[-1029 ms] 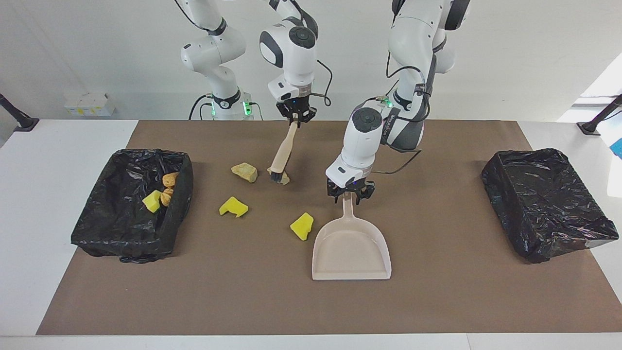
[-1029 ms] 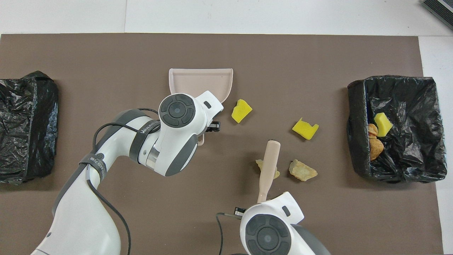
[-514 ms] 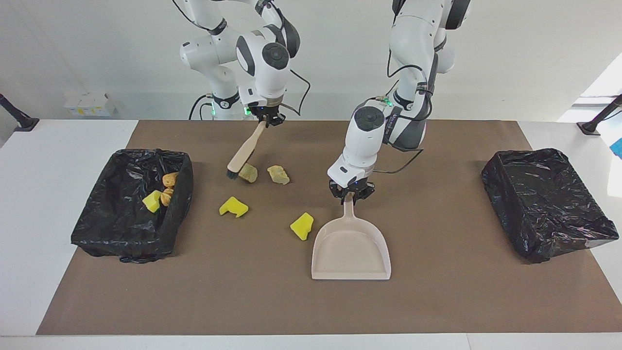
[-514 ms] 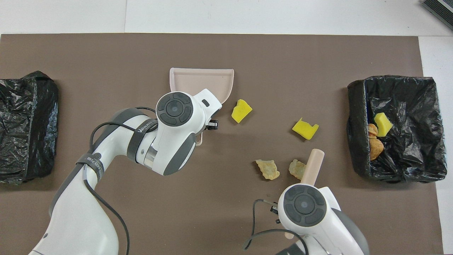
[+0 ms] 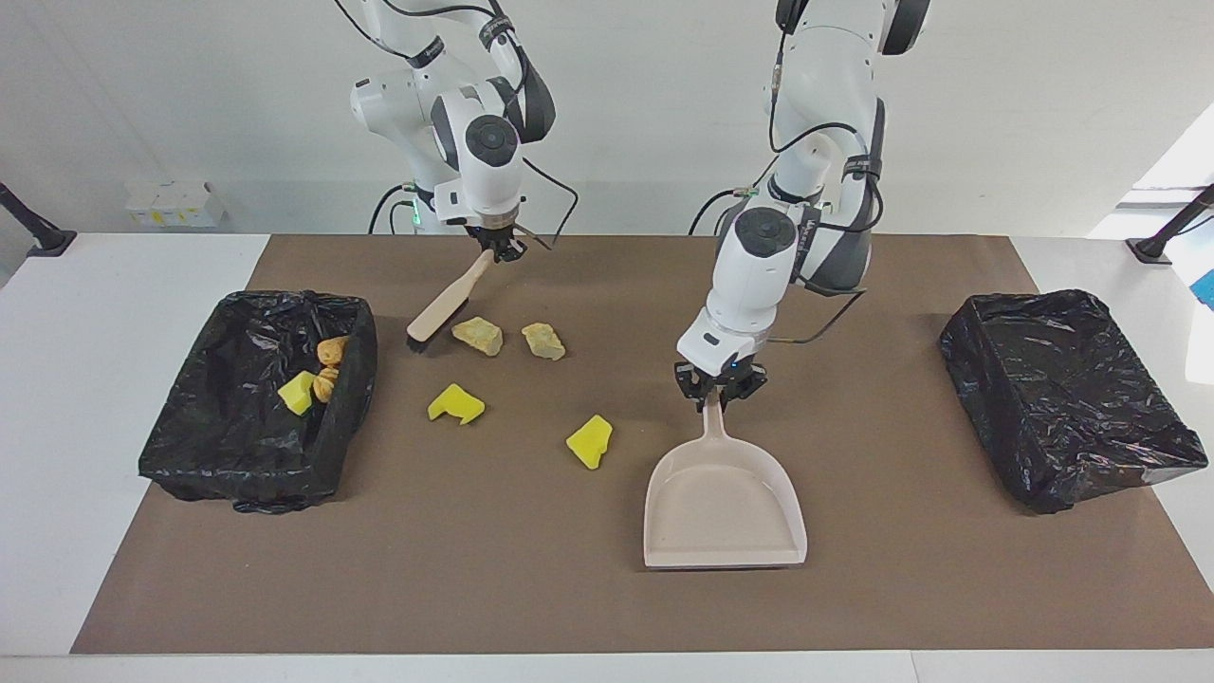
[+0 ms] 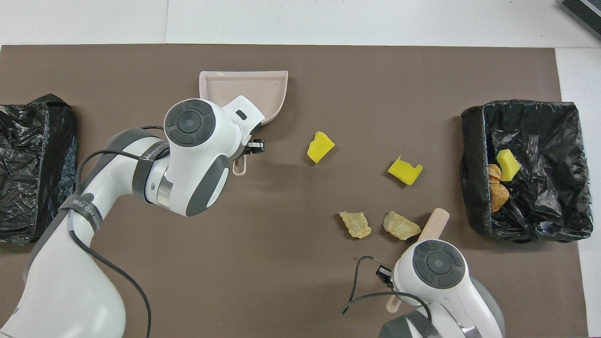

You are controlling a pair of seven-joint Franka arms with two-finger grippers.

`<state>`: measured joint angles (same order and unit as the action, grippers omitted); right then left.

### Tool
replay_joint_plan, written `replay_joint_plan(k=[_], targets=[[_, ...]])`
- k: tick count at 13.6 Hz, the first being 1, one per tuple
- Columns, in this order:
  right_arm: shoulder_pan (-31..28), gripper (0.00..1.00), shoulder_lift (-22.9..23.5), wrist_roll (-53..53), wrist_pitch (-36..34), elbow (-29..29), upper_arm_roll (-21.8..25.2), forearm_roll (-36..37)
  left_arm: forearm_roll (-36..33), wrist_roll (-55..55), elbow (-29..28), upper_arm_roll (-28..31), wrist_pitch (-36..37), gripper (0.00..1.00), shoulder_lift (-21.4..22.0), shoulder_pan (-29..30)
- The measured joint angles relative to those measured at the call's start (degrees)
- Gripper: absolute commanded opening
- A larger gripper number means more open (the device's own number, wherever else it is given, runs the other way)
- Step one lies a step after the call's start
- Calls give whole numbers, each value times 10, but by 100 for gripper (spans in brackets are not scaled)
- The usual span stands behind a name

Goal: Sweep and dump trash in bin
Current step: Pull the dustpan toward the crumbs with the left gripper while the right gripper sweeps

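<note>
Two yellow sponge chunks [image 5: 590, 441] [image 5: 456, 403] and two pale beige lumps [image 5: 477, 335] [image 5: 543, 341] of trash lie on the brown mat. My right gripper [image 5: 498, 249] is shut on the handle of the beige brush [image 5: 441, 308], whose bristles sit beside the lumps, between them and the bin [image 5: 285, 302] at the right arm's end. That bin holds a yellow chunk [image 5: 297, 392] and brown pieces [image 5: 332, 351]. My left gripper [image 5: 718, 394] is shut on the handle of the beige dustpan [image 5: 726, 503], which is beside the trash toward the left arm's end and has nothing in it.
A second black-lined bin [image 5: 1067, 394] stands at the left arm's end of the table. The brown mat [image 6: 300, 65] covers most of the white table.
My left gripper closed on the dustpan handle and carried the pan toward the left arm's end, away from the yellow chunk. My right gripper swung the brush past the beige lumps toward the bin.
</note>
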<state>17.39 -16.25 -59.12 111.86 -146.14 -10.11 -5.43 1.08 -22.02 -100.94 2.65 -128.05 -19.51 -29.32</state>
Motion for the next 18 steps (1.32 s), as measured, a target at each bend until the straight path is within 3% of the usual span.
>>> replay_joint_plan(k=[3,8,15,18], targets=[[0,0,35,0,73,7,-1,-24,-1,124,13,1,21,0,7,38],[21,0,105,-1,93,101,-8,-81,-1,455,16,3,105,0,25,113],[63,0,170,22,57,229,-10,-88,-1,788,-14,2,137,0,40,147],[59,0,167,131,2,251,-7,-88,-3,898,-53,-1,137,0,63,146]])
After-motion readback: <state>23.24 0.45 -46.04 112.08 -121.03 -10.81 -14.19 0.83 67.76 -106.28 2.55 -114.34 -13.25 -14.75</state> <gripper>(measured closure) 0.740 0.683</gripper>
